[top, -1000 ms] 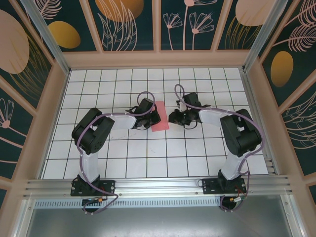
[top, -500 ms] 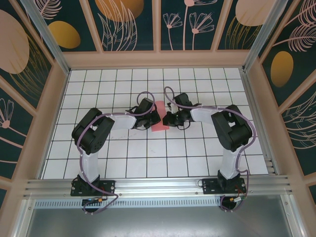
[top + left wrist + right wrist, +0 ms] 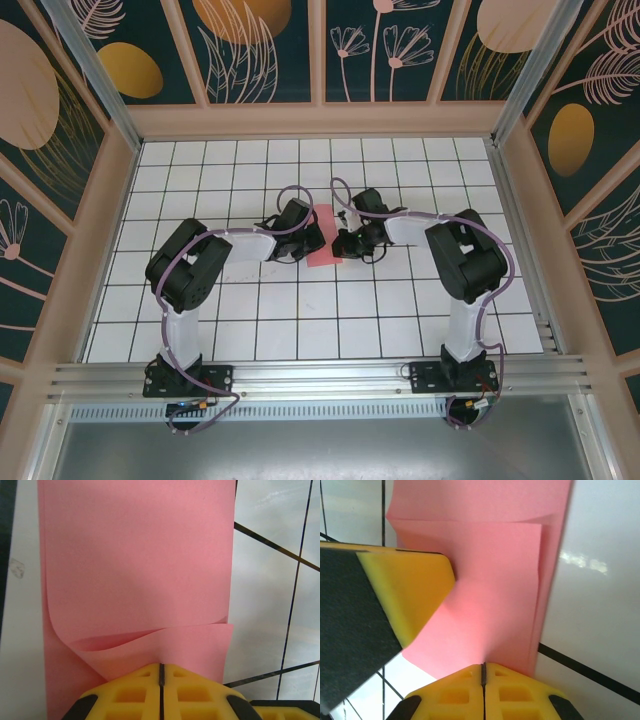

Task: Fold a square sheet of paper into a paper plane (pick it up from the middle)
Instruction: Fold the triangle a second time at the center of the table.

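Left fingers (image 3: 145, 677): clenched on the 9 o'clock edge of the square sheet of paper (image 3: 140, 555);
Sheet: pink, doubled over in loose layers; lies mid-worktop (image 3: 200, 300), between both arms;
Right fingers (image 3: 467, 680): clenched on its 3 o'clock edge

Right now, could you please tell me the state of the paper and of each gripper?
square sheet of paper, folded over on itself, upper layer bowed up, pinched from both sides.
left gripper, jaws shut on the square sheet of paper.
right gripper, jaws shut on the square sheet of paper.
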Tool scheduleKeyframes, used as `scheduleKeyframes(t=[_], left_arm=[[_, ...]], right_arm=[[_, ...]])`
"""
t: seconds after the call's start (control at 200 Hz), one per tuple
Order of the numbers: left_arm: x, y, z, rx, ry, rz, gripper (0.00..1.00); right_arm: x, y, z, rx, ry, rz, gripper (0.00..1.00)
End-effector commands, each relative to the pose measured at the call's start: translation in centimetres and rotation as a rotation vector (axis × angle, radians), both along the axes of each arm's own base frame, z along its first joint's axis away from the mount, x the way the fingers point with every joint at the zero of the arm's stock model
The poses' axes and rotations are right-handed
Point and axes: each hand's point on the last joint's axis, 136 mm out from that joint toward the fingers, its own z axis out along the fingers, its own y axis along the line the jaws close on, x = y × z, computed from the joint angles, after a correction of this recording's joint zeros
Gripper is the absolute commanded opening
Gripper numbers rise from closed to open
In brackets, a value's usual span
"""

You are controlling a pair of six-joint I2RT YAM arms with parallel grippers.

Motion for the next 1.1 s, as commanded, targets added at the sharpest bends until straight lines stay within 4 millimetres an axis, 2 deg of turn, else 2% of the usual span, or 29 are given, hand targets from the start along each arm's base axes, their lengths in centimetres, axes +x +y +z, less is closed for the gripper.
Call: scheduleKeyframes(t=[0.0,0.195,0.285,0.35,0.48,0.591,0.716,0.866,1.091], left_arm=[[-1.3,2.0,-3.6,0.11,0.089,0.036,0.08],[-1.3,2.1,-3.8,0.115,0.09,0.033,0.08],[-1.3,2.0,-3.7,0.111,0.088,0.029,0.08],[-1.3,2.0,-3.6,0.108,0.087,0.028,0.08],[-1.2,1.7,-3.4,0.097,0.083,0.021,0.08],[-1.1,1.5,-3.2,0.086,0.078,0.017,0.08],[-1.1,1.3,-3.0,0.081,0.075,0.011,0.08],[-1.0,1.2,-3.0,0.078,0.076,0.009,0.08],[-1.2,1.5,-3.3,0.089,0.084,0.015,0.08]], right_arm=[[-1.2,-1.9,-1.4,-0.084,0.032,0.028,0.07],[-2.0,-4.4,-2.2,-0.14,0.052,-0.023,0.07],[-1.9,-5.2,-1.6,-0.136,0.043,-0.048,0.07],[-1.5,-4.9,-0.5,-0.112,0.016,-0.05,0.07],[-0.5,-2.9,2.9,0.012,-0.054,-0.032,0.07],[0.0,-1.4,4.0,0.071,-0.063,-0.018,0.07],[-0.3,0.1,3.7,0.103,-0.034,0.013,0.07],[-0.3,1.1,2.2,0.088,0.0,0.033,0.05],[-0.5,-0.1,-0.3,0.018,0.045,0.0,0.03]])
